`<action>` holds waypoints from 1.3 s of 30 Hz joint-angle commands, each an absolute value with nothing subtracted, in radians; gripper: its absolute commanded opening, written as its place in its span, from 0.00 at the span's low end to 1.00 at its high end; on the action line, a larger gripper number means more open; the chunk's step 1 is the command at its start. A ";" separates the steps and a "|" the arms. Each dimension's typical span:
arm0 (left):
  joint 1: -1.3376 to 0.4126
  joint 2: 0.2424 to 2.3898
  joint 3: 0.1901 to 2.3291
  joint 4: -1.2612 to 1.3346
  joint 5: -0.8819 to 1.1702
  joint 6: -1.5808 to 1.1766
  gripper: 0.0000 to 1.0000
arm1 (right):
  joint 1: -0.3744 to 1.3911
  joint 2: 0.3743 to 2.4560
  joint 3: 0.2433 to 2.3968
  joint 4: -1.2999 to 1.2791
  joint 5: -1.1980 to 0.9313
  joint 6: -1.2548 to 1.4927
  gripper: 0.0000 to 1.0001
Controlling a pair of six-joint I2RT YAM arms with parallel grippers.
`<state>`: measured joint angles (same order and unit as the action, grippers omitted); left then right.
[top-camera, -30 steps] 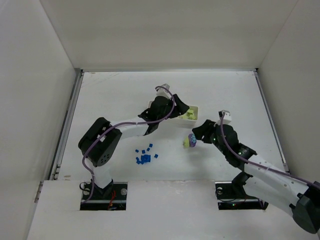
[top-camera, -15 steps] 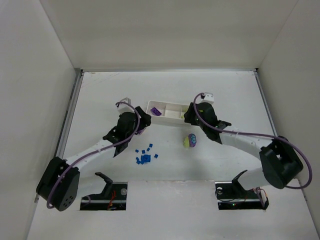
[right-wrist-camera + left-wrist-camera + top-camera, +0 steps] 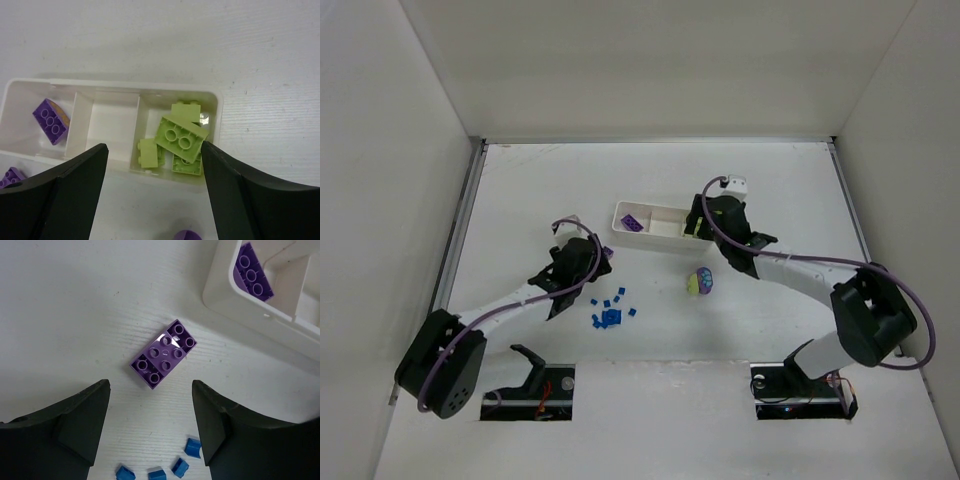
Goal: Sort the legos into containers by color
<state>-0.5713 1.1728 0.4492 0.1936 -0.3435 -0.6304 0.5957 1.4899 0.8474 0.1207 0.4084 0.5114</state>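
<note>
The white tray (image 3: 665, 229) lies behind the table's middle. Its left compartment holds a purple brick (image 3: 50, 120), the middle one (image 3: 107, 127) is bare, and the right one holds several yellow-green bricks (image 3: 182, 135). My right gripper (image 3: 154, 146) hangs open over the right compartment (image 3: 703, 222), with nothing between its fingers. My left gripper (image 3: 151, 390) is open just left of the tray (image 3: 595, 262). A loose purple brick (image 3: 163, 354) lies flat on the table just ahead of its fingertips, untouched. Several small blue bricks (image 3: 610, 312) lie scattered nearer to me.
A small clump of yellow-green and purple bricks (image 3: 699, 282) sits on the table in front of the tray's right end. Some blue bricks (image 3: 192, 447) lie close under the left fingers. White walls enclose the table on three sides.
The left arm has left the tray and come down left of it, over the loose purple brick. The right arm has swung from the mixed clump to the tray's right compartment, and its jaws stand wider.
</note>
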 commanded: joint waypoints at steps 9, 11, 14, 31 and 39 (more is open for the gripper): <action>-0.590 1.316 0.483 0.308 -0.339 -0.520 0.64 | 0.654 1.322 0.789 0.172 0.388 0.492 0.81; -0.587 1.339 0.497 0.311 -0.348 -0.515 0.63 | 0.660 1.301 0.781 0.172 0.385 0.492 0.81; -0.578 1.370 0.509 0.328 -0.357 -0.502 0.62 | 0.673 1.272 0.769 0.173 0.370 0.494 0.81; -0.645 1.499 0.591 0.322 -0.440 -0.411 0.25 | 0.700 1.264 0.727 0.215 0.336 0.503 0.78; -0.761 1.264 0.560 0.132 -0.497 -0.449 0.15 | 0.700 1.232 0.689 0.219 0.337 0.512 0.77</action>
<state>-0.7292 1.3869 0.5629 0.2138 -0.4435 -0.4366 0.6895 1.2682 0.6956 0.1577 0.3401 0.5026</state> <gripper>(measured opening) 0.352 0.773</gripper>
